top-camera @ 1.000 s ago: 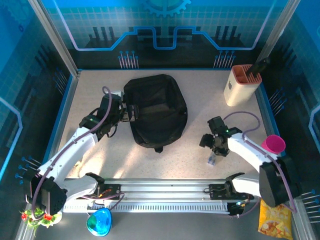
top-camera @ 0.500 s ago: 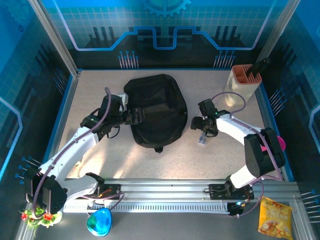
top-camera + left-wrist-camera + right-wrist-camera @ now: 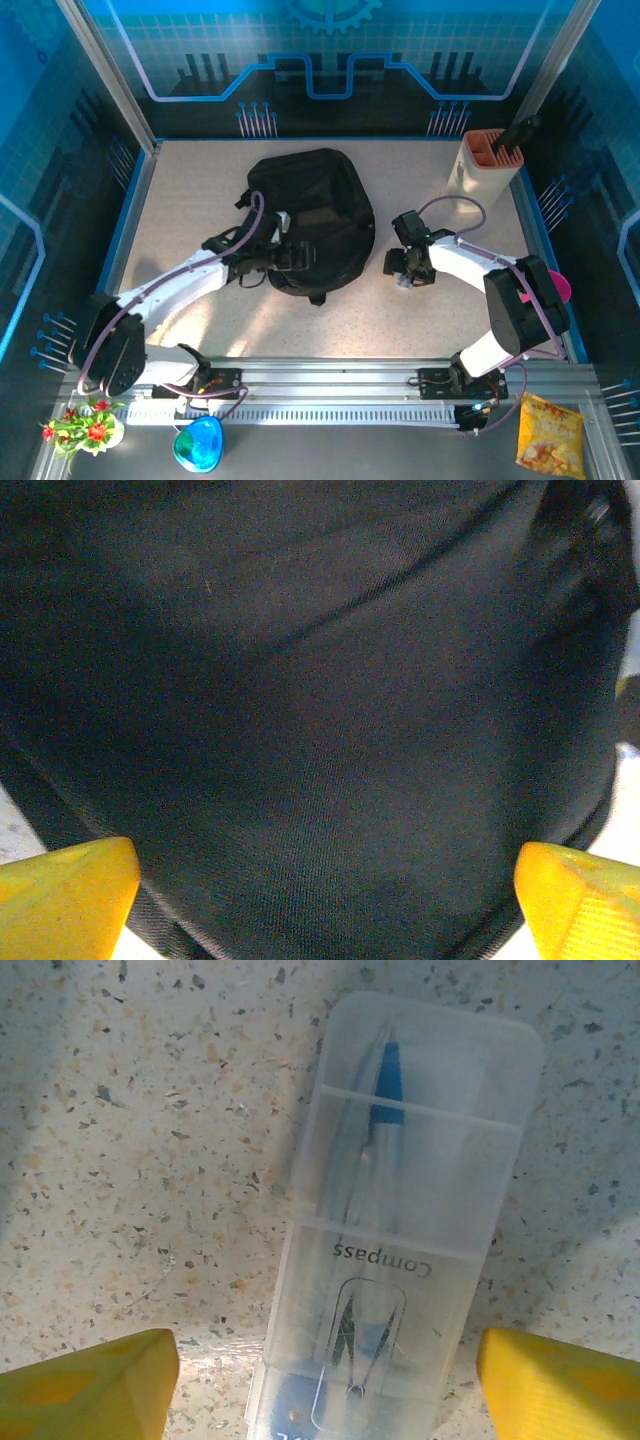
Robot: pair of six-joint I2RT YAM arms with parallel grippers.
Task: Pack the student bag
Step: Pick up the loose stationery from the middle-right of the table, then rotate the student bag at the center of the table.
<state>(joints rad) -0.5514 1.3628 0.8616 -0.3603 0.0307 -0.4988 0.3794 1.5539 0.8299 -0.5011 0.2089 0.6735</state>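
On the table (image 3: 180, 190) you see the bag (image 3: 315, 215) lying flat near the middle, a little toward the far side. Your left gripper (image 3: 288, 256) is at the near left edge of the bag. Its yellow fingers (image 3: 65, 890) stand wide apart over the black fabric and hold nothing. Your right gripper (image 3: 405, 268) is just beside the bag on the right, low over a clear compass case (image 3: 400, 1220). Its jaws are also wide, one on each side of the case, not touching it.
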